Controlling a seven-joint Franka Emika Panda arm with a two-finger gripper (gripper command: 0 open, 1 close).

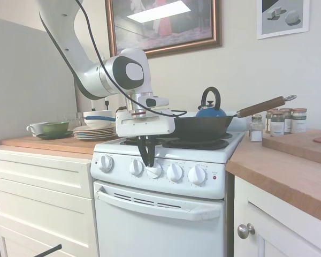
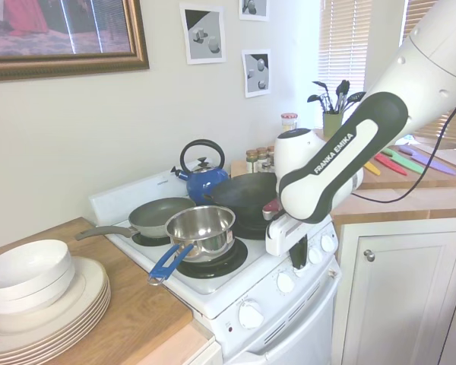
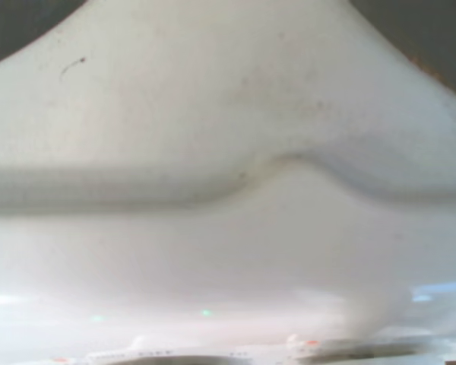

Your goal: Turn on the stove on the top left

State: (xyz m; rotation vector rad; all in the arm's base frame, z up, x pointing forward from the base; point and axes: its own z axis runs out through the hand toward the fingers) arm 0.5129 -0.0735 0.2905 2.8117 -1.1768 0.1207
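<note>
The white stove (image 1: 160, 214) has a row of round white knobs (image 1: 175, 172) across its front panel and a small red light (image 1: 214, 177) at the right end. My gripper (image 1: 148, 164) hangs down in front of that panel. Its dark fingers (image 1: 145, 150) stand close together, shut, with the tips at the left edge of the middle knob (image 1: 155, 171). In the second exterior view the gripper (image 2: 298, 260) covers part of the knob row. The wrist view shows only a blurred white stove surface (image 3: 228, 228). A grey frying pan (image 2: 163, 215) sits on the back left burner.
A steel saucepan (image 2: 201, 228) with a blue handle sits front left, a black wok (image 1: 203, 127) and a blue kettle (image 1: 211, 110) to the right. Stacked plates (image 1: 93, 131) and a bowl lie on the left counter (image 1: 48, 143), spice jars (image 1: 283, 121) on the right.
</note>
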